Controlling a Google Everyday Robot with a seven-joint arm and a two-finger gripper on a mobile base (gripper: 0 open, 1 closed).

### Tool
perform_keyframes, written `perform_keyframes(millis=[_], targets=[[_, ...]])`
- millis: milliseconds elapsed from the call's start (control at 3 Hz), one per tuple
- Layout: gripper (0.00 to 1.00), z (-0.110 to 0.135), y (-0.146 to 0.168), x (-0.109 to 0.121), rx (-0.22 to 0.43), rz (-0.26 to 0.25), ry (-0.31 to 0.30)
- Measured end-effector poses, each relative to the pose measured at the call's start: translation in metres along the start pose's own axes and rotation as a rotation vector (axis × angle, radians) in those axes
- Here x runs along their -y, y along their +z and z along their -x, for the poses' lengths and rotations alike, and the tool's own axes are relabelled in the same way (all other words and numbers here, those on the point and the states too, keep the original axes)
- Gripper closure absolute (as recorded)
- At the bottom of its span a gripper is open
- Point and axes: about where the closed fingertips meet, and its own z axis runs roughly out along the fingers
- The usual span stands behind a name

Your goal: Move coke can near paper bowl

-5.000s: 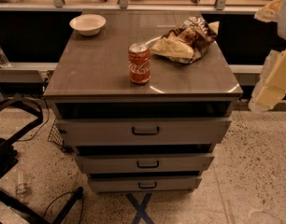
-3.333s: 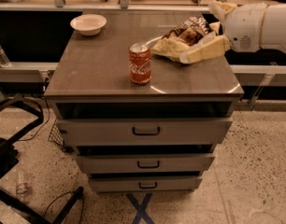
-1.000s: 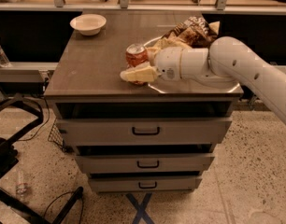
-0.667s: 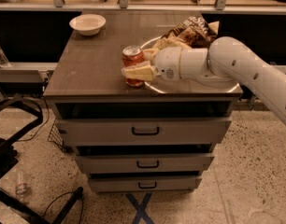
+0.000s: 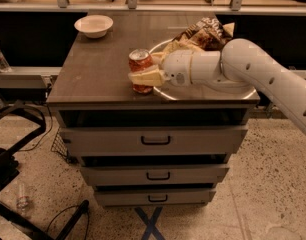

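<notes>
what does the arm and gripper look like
The arm is smooth, white, tubular and thick, with small dark dots along it and no visible cables. The gripper, at the coke can, is pale cream and wedge-shaped.

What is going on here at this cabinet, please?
The robot arm reaches in from the right, and its gripper is at the coke can, which stands upright near the front of the cabinet top. The paper bowl sits at the far left corner, well apart from the can, so the move is not yet done. A chip bag lies behind the arm.
</notes>
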Motion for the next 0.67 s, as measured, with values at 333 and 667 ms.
perform_keyframes(millis=[333, 667], targets=[[1.00, 0.029, -0.001, 0.010, 0.041, 0.025, -0.037], [1.00, 0.070, 0.007, 0.028, 0.026, 0.063, -0.071]])
